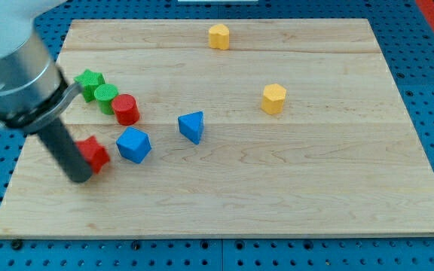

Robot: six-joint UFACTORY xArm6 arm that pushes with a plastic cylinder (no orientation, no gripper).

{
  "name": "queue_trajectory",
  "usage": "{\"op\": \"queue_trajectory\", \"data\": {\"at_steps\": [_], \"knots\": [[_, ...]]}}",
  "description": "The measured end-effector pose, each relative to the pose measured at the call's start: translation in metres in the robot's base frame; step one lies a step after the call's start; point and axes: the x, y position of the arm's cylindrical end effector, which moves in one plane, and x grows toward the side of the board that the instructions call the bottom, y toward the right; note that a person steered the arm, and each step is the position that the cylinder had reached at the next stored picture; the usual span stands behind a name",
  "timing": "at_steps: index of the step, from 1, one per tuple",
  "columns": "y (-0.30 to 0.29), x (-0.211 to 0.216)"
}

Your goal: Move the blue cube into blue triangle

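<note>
The blue cube lies left of the board's middle. The blue triangle lies a short way to its right and slightly higher, with a gap between them. My tip rests on the board at the view's left, touching the lower left side of a red star-shaped block. The tip is left of the blue cube and a little below it, with the red star between them.
A red cylinder, a green cylinder and a green star cluster above the blue cube. A yellow block sits near the top edge and a yellow hexagon at the right. The wooden board rests on a blue pegboard.
</note>
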Motion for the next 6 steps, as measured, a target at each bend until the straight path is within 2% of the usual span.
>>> {"op": "queue_trajectory", "data": {"at_steps": [1, 3, 5, 6], "knots": [[0.028, -0.039], [0.029, -0.031], [0.125, -0.057], [0.103, -0.058]]}}
